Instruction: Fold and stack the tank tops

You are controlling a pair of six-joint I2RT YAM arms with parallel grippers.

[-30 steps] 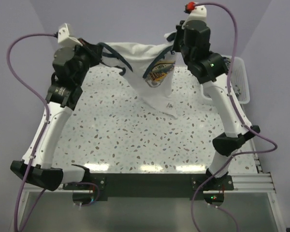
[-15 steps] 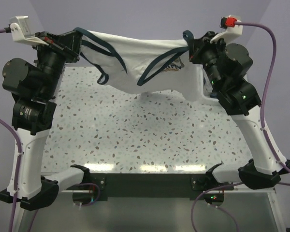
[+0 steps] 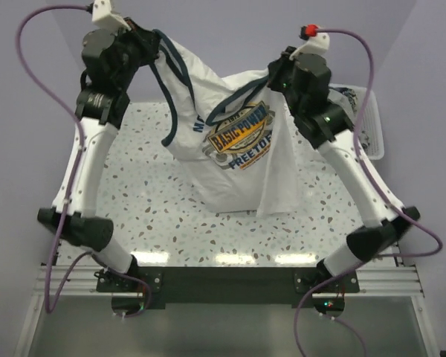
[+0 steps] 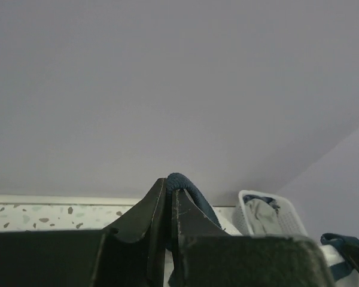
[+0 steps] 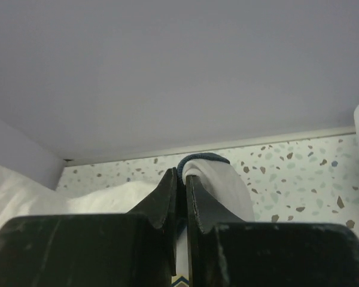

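Top: white tank top (image 3: 241,160) hangs below both pincers, print facing camera, hem at worktop (image 3: 141,201). Span runs left-right, slanted; left pincer (image 3: 150,46) further back than right pincer (image 3: 277,74).
Left wrist: jaws clamped on navy trim (image 4: 188,186). Also here: grey tank top (image 4: 260,214) in basket (image 4: 296,221).
Right wrist: jaws clamped on trimmed strap, print hidden.

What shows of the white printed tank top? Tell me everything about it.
The white tank top is soft, thin cloth with navy trim at neck and armholes and a blue-yellow chest print facing the top camera. It hangs crumpled above the table, held at the shoulders: the left gripper is shut on a navy strap, the right gripper on navy-edged white cloth. Whether its hem touches the table is unclear.
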